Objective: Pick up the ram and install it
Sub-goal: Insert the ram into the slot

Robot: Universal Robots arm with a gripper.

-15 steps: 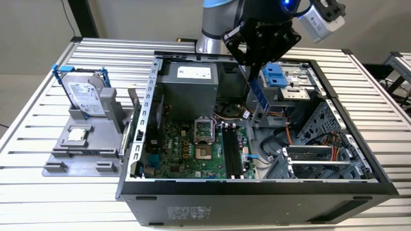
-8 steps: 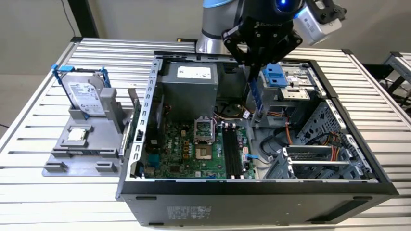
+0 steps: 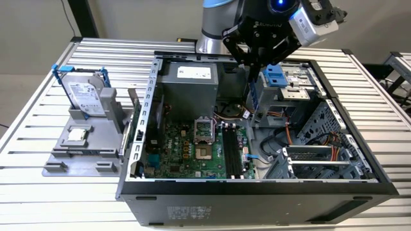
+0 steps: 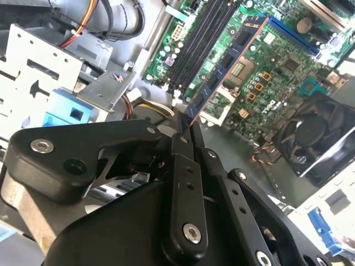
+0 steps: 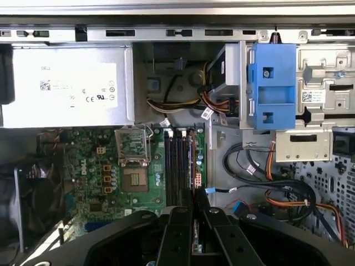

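My gripper [image 3: 252, 64] hangs over the open computer case [image 3: 138, 144], shut on the ram [image 3: 253, 94]. The ram is a thin dark blue stick hanging straight down from the fingers, above the motherboard [image 3: 186, 149]. In the second wrist view the ram [image 4: 224, 69] runs edge-on from the fingertips [image 4: 182, 145] out over the board, beside the black memory slots [image 4: 202, 33]. In the first wrist view the slots [image 5: 177, 163] lie just beyond the closed fingers [image 5: 178, 221]. In the exterior view the ram's lower end is above and slightly behind the slots [image 3: 234, 151].
A grey fixture [image 3: 83, 149] on the exterior view's left holds a silver hard drive [image 3: 86, 91] in a blue bracket and a small square chip [image 3: 77, 134]. Inside the case are the power supply [image 3: 189, 79], a blue drive latch [image 3: 275, 77], loose cables [image 3: 289, 139] and a fan [image 4: 319, 136].
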